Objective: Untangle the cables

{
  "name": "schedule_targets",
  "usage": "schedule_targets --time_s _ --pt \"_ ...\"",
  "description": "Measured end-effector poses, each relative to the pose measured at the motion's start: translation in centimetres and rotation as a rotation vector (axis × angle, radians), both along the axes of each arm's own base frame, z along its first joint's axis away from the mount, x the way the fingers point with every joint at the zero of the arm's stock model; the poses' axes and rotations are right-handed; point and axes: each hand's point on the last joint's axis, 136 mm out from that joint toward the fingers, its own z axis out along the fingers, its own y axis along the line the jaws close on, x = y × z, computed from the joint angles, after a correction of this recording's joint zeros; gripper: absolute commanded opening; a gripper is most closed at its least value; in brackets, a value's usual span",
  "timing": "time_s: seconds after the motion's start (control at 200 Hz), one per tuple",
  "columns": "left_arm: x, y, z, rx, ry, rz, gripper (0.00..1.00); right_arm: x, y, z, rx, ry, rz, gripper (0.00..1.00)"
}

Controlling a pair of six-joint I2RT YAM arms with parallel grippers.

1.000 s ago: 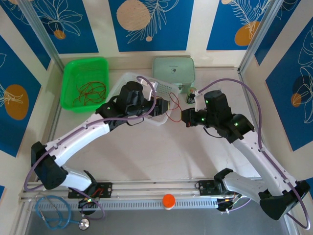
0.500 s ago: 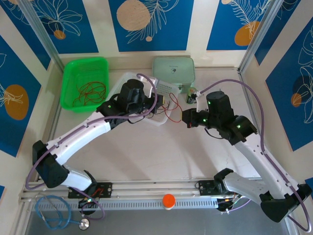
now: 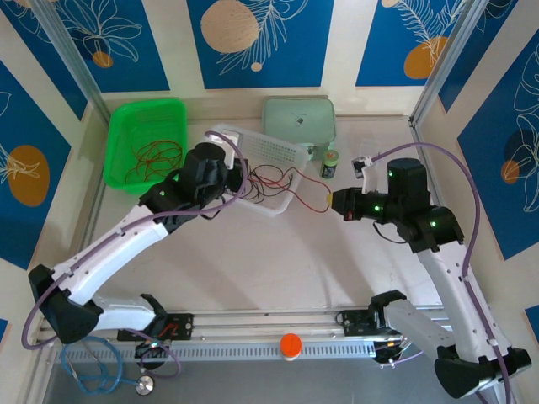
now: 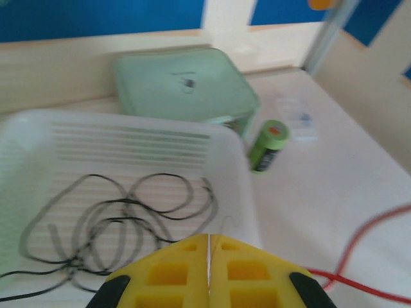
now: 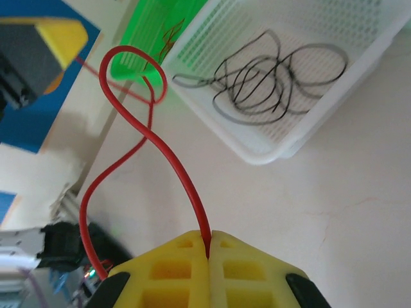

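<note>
The red cable point(image 3: 305, 189) stretches in a loose wave between my two grippers, high above the table. My right gripper point(image 5: 210, 239) is shut partway along it, and the cable point(image 5: 173, 168) rises from its yellow fingers into a loop. My left gripper point(image 3: 240, 179) hovers over the white basket point(image 3: 253, 135), shut point(image 4: 209, 240). In the right wrist view the red cable runs to its yellow finger point(image 5: 45, 35). The black cable point(image 4: 128, 212) lies in loose loops on the basket floor point(image 5: 270, 70). My right gripper point(image 3: 334, 202) is right of the basket.
A green basket point(image 3: 114, 151) at the back left holds more red wire loops. A mint box point(image 3: 299, 122) sits behind the white basket, with a small green can point(image 3: 330, 162) beside it. An orange knob point(image 3: 290, 345) and a blue stethoscope point(image 3: 101, 366) lie by the near rail.
The left gripper has shut and drawn back to the left over the basket. The right gripper has moved right, pulling the red cable out longer between them.
</note>
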Motion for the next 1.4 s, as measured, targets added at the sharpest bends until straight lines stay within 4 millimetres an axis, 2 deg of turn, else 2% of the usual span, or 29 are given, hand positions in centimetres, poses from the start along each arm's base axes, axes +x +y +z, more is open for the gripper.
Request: schedule_targets --time_s 0.16,0.235,0.4,0.535,0.605,0.71,0.825,0.875,1.01,1.06,1.146,1.236,1.306,1.401 --pt "2.8 4.8 -0.4 0.106 -0.042 0.157 0.0 -1.5 1.1 -0.8 0.008 0.081 0.124 0.0" --pt "3.8 6.3 -0.7 0.151 -0.062 0.194 0.0 -2.1 1.3 -0.7 0.013 0.085 0.161 0.0" --pt "5.4 6.2 -0.2 0.209 -0.143 0.184 0.0 -3.2 1.9 0.0 0.034 0.066 0.229 0.0" --pt "6.5 5.9 0.9 0.237 -0.2 0.166 0.0 -3.3 2.3 -0.6 0.003 0.073 0.242 0.0" --pt "7.0 5.5 2.4 0.243 -0.232 0.153 0.0 -3.2 2.6 -1.6 -0.044 0.089 0.243 0.0" --pt "7.3 4.9 6.8 0.219 -0.317 0.13 0.0 -2.8 3.8 -3.5 -0.131 0.111 0.252 0.0" --pt "6.6 4.3 11.4 0.171 -0.407 0.087 0.0 -1.8 5.4 -4.9 -0.2 0.081 0.24 0.0" --pt "6.2 4.1 12.6 0.161 -0.432 0.07 0.0 -1.2 5.9 -5.2 -0.216 0.059 0.216 0.0" --pt "5.2 4.0 13.9 0.143 -0.464 0.036 0.0 0.1 6.5 -6.3 -0.227 0.013 0.13 0.0" --pt "4.7 4.1 14.4 0.136 -0.475 0.024 0.0 0.5 6.9 -6.6 -0.219 -0.008 0.111 0.07" --pt "3.8 4.5 15.5 0.134 -0.504 0.018 0.0 0.7 7.6 -7.0 -0.203 -0.029 0.092 0.38" --pt "3.0 6.7 18.3 0.125 -0.578 0.079 0.0 0.2 7.6 -8.4 -0.225 0.003 0.083 0.59" --pt "2.2 8.4 20.7 0.127 -0.64 0.134 0.0 0.1 7.6 -8.8 -0.227 0.016 0.078 0.65" --pt "1.1 10.2 24.1 0.15 -0.724 0.207 0.0 0.1 7.5 -8.4 -0.217 0.009 0.072 0.67"
